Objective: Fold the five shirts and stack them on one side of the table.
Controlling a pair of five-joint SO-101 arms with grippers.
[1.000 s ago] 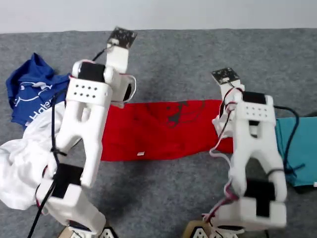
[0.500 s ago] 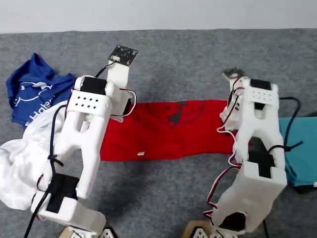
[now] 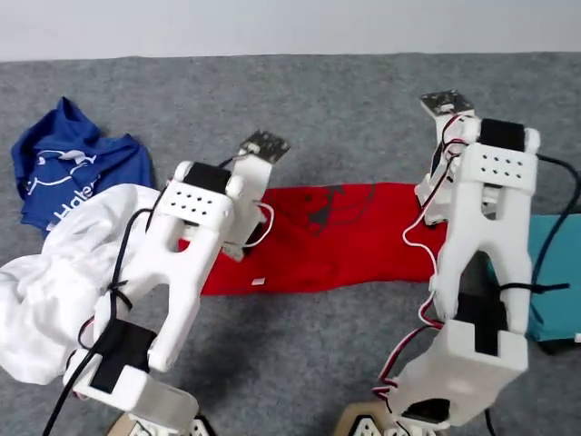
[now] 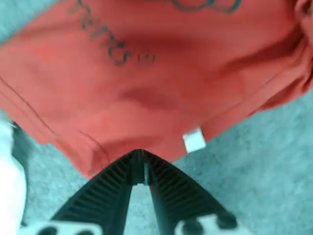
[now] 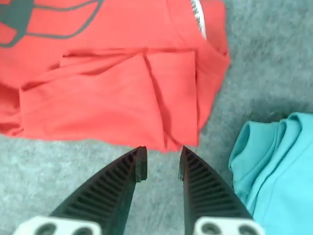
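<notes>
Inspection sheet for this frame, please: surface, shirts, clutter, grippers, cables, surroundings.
Surface: grey fabric-covered table.
Job's things: red shirt spread mid-table, one end folded over; white shirt crumpled beside the blue shirt on one side; teal shirt on the opposite side, a black one under it. Five shirts seen.
Clutter: nothing seen.
Grippers: left gripper has its jaws shut at the red shirt's edge; right gripper has its jaws open by the folded end.
Cables: black cable along the left arm; thin wires on the right arm.
Surroundings: pale wall behind the table.
</notes>
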